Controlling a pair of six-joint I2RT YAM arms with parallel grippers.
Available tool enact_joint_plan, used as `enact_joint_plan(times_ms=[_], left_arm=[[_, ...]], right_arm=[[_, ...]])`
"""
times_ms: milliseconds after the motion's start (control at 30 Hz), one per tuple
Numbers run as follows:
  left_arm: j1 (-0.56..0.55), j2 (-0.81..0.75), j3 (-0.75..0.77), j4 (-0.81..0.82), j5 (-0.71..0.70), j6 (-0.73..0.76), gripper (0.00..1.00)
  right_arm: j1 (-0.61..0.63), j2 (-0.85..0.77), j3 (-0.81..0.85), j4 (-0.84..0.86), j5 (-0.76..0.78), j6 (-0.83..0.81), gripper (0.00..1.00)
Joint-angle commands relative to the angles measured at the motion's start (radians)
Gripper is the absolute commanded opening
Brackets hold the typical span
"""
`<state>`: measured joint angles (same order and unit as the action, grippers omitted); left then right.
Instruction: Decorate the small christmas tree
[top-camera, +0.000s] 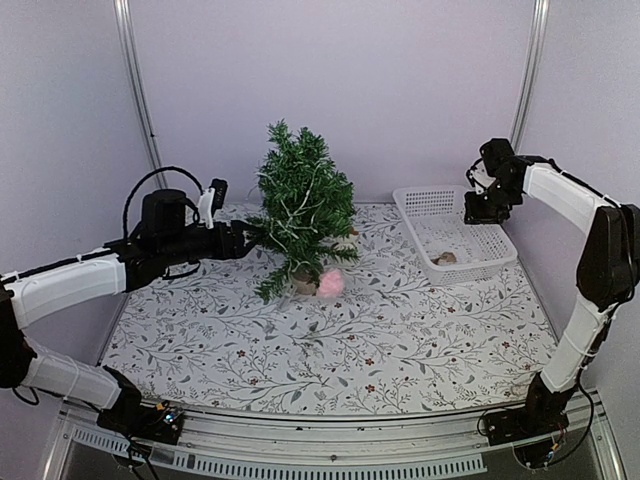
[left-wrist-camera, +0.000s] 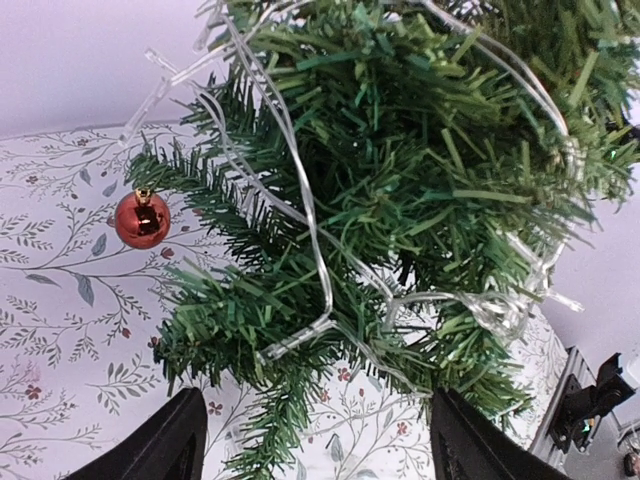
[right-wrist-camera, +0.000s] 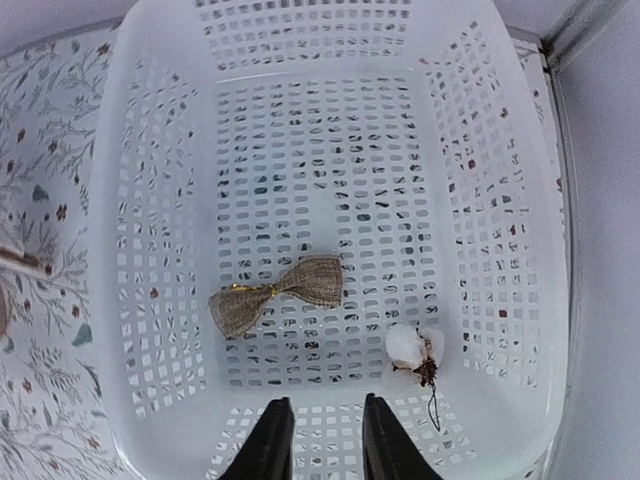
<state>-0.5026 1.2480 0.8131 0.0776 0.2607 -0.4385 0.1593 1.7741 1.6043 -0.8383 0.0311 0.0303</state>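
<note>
Item 1, my right gripper (right-wrist-camera: 328, 440): jaws only narrowly apart, nothing between them, touching nothing. It hangs over the near end of a white perforated plastic basket (right-wrist-camera: 150, 200).
Basket contents: one burlap bow (right-wrist-camera: 277, 295) with a gold knot, lying flat mid-floor; one white cottony ornament (right-wrist-camera: 410, 348) with a dark stem, just right of the bow, apart from it.

Item 2, my left gripper (left-wrist-camera: 315, 445): jaws spread wide, clamped on nothing. The lower branches reach into the space between the fingers (left-wrist-camera: 170, 445); I cannot tell whether they touch.

Item 3, the small christmas tree (top-camera: 303, 205): stands on the floral tablecloth (top-camera: 330, 350) at back centre, left of the basket and well apart from it. Long axis vertical, tip up, stump base (top-camera: 303, 283) down.
On it: a clear light string (left-wrist-camera: 310, 240) and a red bauble (left-wrist-camera: 141, 218) hanging from a branch.
Just beside the base: a pink fluffy ball (top-camera: 331, 284).
</note>
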Motion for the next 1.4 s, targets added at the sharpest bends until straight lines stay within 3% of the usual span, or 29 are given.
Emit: enact_joint_plan(times_ms=[0,100,467,600,733,833,1000,1200,1367], left_arm=[[0.011,-0.038,-0.019,0.012,-0.009,-0.005,0.78],[0.012,-0.053,-0.028,0.006,-0.013,-0.007,0.78],[0.012,-0.05,-0.034,0.015,-0.014,0.001,0.79],[0.011,-0.024,-0.021,0.022,-0.006,0.007,0.79],[0.012,-0.011,-0.01,0.019,-0.006,0.018,0.79],[0.01,-0.007,-0.011,0.024,-0.007,0.02,0.79],[0.011,0.002,-0.006,0.031,0.001,0.02,0.79],[0.011,-0.043,-0.005,0.037,-0.012,0.038,0.79],[-0.022,-0.169,-0.036,0.131,0.034,0.144,0.74]], right_arm=[[-0.009,0.047,-0.059,-0.003,0.146,0.019,0.45],[-0.033,0.075,-0.081,-0.005,0.144,0.016,0.52],[-0.059,0.236,-0.071,-0.033,0.223,0.005,0.47],[-0.063,0.291,-0.053,-0.034,0.189,0.003,0.36],[-0.063,0.306,-0.028,-0.047,0.173,0.005,0.12],[-0.063,0.281,0.005,-0.058,0.173,0.005,0.0],[-0.063,0.199,0.071,-0.073,0.148,0.002,0.0],[-0.06,0.048,0.09,-0.02,-0.121,-0.001,0.0],[-0.045,-0.086,-0.014,0.1,-0.562,-0.001,0.0]])
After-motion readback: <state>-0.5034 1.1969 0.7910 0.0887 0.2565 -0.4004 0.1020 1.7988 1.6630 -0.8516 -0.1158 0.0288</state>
